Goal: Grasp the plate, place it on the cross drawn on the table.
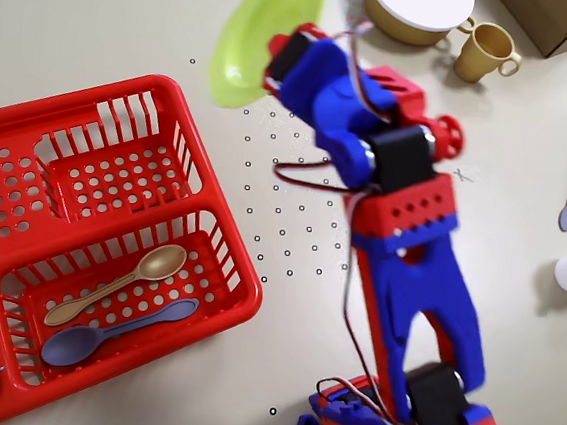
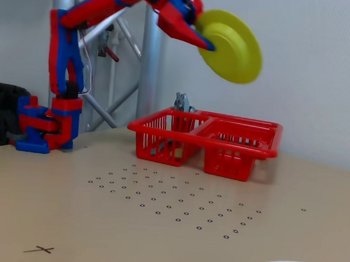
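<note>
While the fingers clamp the rim of the plate (image 2: 232,45), the gripper (image 2: 201,39) holds it tilted high in the upper middle of the fixed view, above the red basket (image 2: 223,141). Low at the frame's left lies the cross (image 2: 44,250), well apart.

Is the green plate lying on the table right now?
No, in the fixed view the plate hangs high in the air, gripped by the tool.

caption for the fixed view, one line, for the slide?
Gripper holds the lime-green plate tilted high above the table, red basket behind, pen-drawn cross near the front edge.
</note>
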`<action>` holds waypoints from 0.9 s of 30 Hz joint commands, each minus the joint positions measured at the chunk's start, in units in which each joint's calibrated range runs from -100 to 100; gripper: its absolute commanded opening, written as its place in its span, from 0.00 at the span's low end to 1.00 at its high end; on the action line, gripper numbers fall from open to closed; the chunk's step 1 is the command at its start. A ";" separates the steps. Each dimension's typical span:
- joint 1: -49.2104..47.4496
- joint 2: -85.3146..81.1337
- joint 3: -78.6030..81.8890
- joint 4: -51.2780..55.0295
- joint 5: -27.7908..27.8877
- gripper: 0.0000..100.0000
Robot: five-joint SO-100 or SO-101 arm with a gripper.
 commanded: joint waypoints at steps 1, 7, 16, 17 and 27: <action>5.56 -9.13 1.41 0.22 -2.00 0.00; 15.75 -14.28 8.02 -1.71 -6.89 0.00; 27.96 -12.42 12.01 -5.09 -16.65 0.00; 29.32 -11.92 12.10 -5.09 -16.41 0.00; 41.45 0.09 13.37 -10.32 -13.53 0.00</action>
